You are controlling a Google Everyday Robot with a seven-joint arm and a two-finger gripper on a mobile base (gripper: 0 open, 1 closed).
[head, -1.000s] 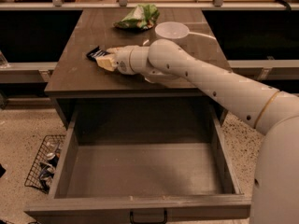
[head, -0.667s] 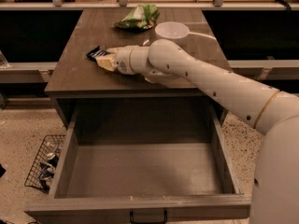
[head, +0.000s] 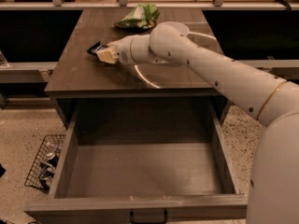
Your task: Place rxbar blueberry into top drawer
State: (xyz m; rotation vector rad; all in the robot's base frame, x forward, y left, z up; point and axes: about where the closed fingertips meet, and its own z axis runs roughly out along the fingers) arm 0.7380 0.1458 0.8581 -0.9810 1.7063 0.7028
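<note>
The rxbar blueberry [head: 95, 47], a small dark blue bar, sticks out to the left of my gripper [head: 105, 54] over the left part of the dark wooden countertop [head: 79, 76]. The gripper's cream fingers [head: 108, 56] are closed on the bar's right end, and my arm reaches in from the right. The top drawer [head: 65, 162] stands pulled wide open below the countertop's front edge. It is an empty grey-brown box with a small black handle [head: 147, 216] on its front panel.
A green-and-white chip bag [head: 139, 17] lies at the back of the countertop. A white bowl [head: 205, 34] is mostly hidden behind my arm. A black wire basket [head: 43, 164] with items sits on the speckled floor left of the drawer.
My arm and gripper have risen slightly, and the blue bar has moved up with the gripper. The arm now covers more of the white bowl.
</note>
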